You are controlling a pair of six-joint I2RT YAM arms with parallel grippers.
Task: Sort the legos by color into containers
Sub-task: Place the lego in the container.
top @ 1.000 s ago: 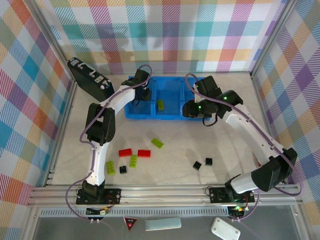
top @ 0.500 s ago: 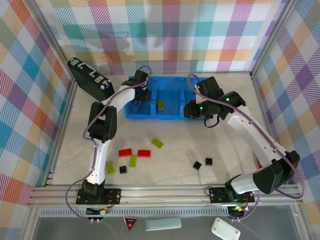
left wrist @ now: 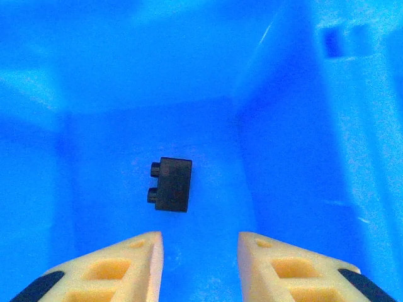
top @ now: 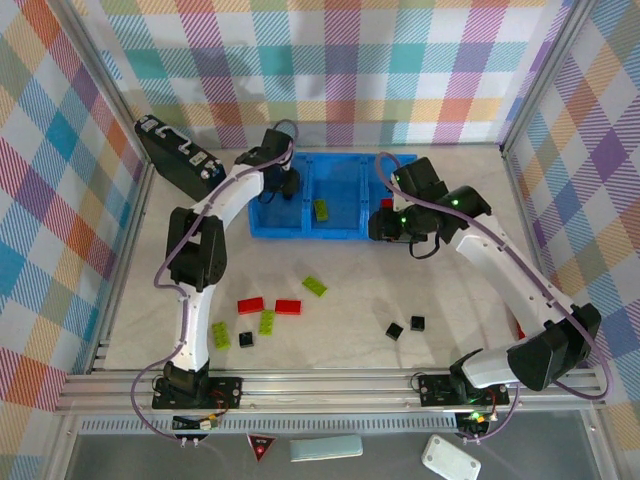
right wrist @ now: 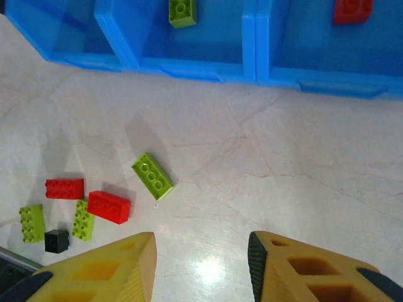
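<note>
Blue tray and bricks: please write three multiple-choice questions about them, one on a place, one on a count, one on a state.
1. Where in the tray does the green brick lie?
A. left compartment
B. middle compartment
C. right compartment

2. How many red bricks lie on the table, outside the tray?
A. two
B. four
C. none

3. In what state is the left gripper, near the black brick?
A. shut on the brick
B. shut, empty
C. open, empty

Answers: 1 B, the top view shows it in the centre of the three. 2 A, two show in the top view. 3 C, its fingers stand apart and the brick lies free beyond them.
</note>
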